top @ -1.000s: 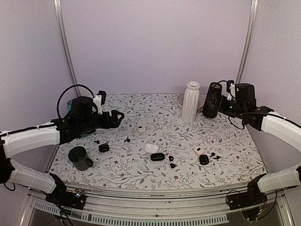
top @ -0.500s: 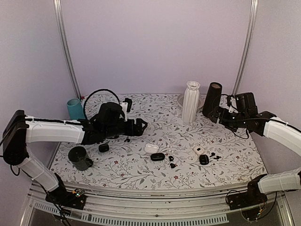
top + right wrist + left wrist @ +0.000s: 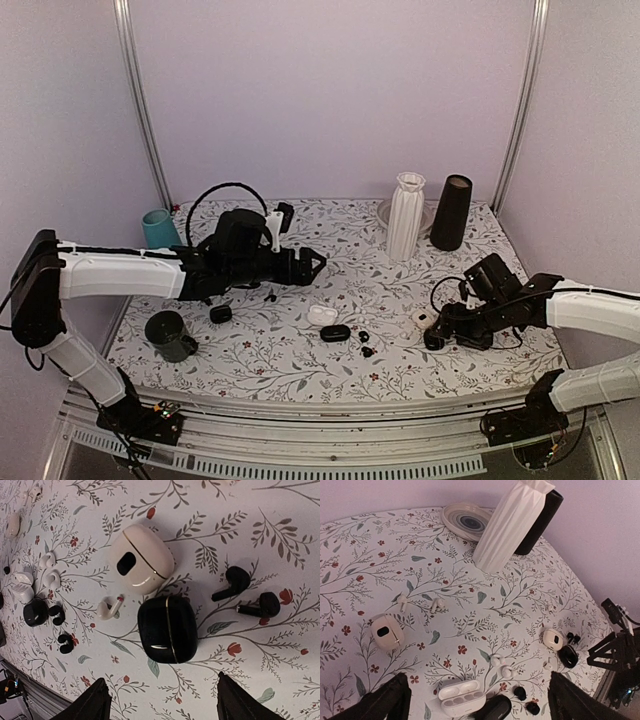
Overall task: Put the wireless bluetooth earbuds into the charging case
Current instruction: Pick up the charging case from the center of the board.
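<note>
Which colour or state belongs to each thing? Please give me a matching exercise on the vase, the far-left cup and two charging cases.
1 ribbed vase
2 far-left cup
3 case before the right gripper
4 white case at mid-table

a open, sockets showing
b black, closed
c teal
d white, upright

Pairs: 1-d, 2-c, 3-b, 4-a

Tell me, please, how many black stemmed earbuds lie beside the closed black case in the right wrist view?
2. One black stemmed earbud lies just right of the black case; the second lies further right, apart from the first. More may sit outside this view.
</note>
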Robot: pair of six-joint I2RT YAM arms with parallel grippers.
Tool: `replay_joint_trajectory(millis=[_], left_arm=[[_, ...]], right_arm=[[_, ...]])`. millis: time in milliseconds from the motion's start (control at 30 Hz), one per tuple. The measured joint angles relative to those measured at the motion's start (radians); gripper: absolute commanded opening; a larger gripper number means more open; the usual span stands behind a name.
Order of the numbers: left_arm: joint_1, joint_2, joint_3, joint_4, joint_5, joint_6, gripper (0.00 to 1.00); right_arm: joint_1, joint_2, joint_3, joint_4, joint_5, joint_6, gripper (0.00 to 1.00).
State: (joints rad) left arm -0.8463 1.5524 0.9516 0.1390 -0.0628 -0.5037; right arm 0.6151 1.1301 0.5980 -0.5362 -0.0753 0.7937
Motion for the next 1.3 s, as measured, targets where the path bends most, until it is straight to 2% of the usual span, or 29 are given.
replay_joint_trajectory(millis=[267, 467, 733, 1167, 1300], left_arm=[[0.007, 0.000, 0.030, -0.007, 0.032, 0.020, 0.96], [0.026, -0.001, 0.049, -0.006, 0.063, 0.020, 0.96], [0.066, -0.001, 0.059, -0.008, 0.093, 0.019, 0.96], [0.122, 0.000, 0.087, -0.027, 0.141, 0.016, 0.96], [0.125, 0.001, 0.106, -0.029, 0.158, 0.013, 0.96]], right_arm=[[0.051, -0.006, -0.037, -0.023, 0.028, 0.128, 0.68], [0.119, 0.135, -0.007, -0.009, 0.066, 0.148, 0.65], [0.138, 0.281, 0.088, -0.017, 0.158, 0.137, 0.62], [0.200, 0.421, 0.204, -0.087, 0.288, 0.082, 0.56], [0.223, 0.452, 0.217, -0.095, 0.305, 0.080, 0.50]])
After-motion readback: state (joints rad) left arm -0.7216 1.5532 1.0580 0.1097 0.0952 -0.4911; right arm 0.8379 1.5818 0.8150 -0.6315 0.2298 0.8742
